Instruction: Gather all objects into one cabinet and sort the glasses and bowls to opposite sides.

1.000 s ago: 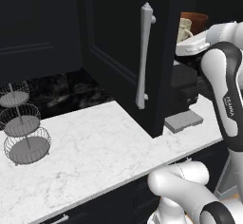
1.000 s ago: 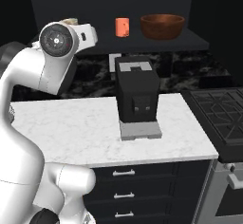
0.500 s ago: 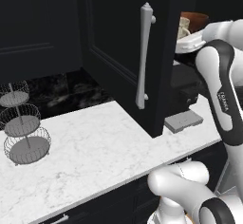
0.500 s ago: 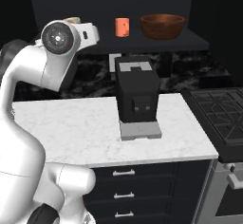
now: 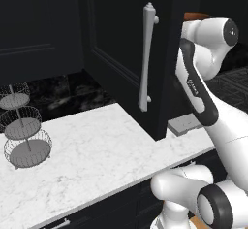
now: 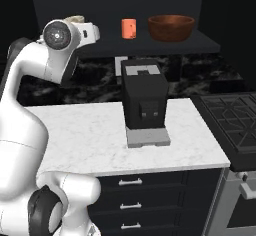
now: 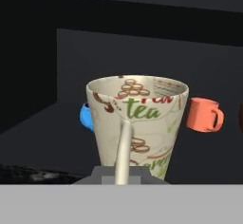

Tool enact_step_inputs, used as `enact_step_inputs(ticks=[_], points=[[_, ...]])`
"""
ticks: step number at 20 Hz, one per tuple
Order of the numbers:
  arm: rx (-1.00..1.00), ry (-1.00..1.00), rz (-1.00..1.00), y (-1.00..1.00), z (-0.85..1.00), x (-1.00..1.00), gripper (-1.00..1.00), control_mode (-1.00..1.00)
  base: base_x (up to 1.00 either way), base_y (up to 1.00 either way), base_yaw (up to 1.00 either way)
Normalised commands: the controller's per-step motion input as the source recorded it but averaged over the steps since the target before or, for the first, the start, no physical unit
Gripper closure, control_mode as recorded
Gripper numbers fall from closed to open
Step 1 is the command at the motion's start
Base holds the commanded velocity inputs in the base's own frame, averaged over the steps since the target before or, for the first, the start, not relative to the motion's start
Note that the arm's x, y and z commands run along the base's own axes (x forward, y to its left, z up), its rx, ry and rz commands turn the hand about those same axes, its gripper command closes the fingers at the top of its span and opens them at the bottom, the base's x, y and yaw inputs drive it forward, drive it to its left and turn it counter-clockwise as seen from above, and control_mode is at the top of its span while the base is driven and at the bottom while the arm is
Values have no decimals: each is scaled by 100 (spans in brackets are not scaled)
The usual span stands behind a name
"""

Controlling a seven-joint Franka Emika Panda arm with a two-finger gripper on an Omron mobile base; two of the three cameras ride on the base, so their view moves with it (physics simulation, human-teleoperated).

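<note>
One cup in hand: my gripper (image 7: 124, 178) is closed on the handle of the cream tapered cup with brown and green "tea" print (image 7: 137, 123); the fingers are outside its wall.
Gripper position: from the right base view I see the hand raised at shelf height, with the cream cup's rim (image 6: 75, 18) just peeking above the white wrist.
Nearest neighbours: just behind the cup on its left sits the small glossy blue bowl (image 7: 86, 116), mostly hidden; on its right, apart from it, stands the orange mug with a handle (image 7: 204, 115).
Shelf: the dark cabinet shelf (image 6: 165, 45) also carries the wide reddish-brown wooden bowl (image 6: 171, 27), right of the orange mug (image 6: 128, 28).
Cabinet door: the tall black panelled door with a long pale grey bar handle (image 5: 147, 58) stands swung open over the white marble table (image 5: 97, 155).
Below: the black boxy coffee machine (image 6: 145, 102) sits on the table under the shelf.
Step in hand: I judge I am carrying the cup into the cabinet to place it with the glasses.
Next move: I would pick a side away from the bowls. The blue one looks close, so I need to settle the cup upright on bare shelf, then let go and back straight out without clipping the mug.
Unclear: I cannot tell whether the cup's base touches the shelf yet.
</note>
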Motion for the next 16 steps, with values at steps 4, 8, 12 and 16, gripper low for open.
enact_step_inputs(ticks=[4,8,12,16], points=[[18,-1,12,-1,-4,50,100,-100,0,0,0],[12,1,12,-1,-11,35,100,-100,0,0,0],[-1,8,3,19,-28,36,100,-100,0,0,0],[-1,0,0,18,-38,54,100,-100,0,0,0]])
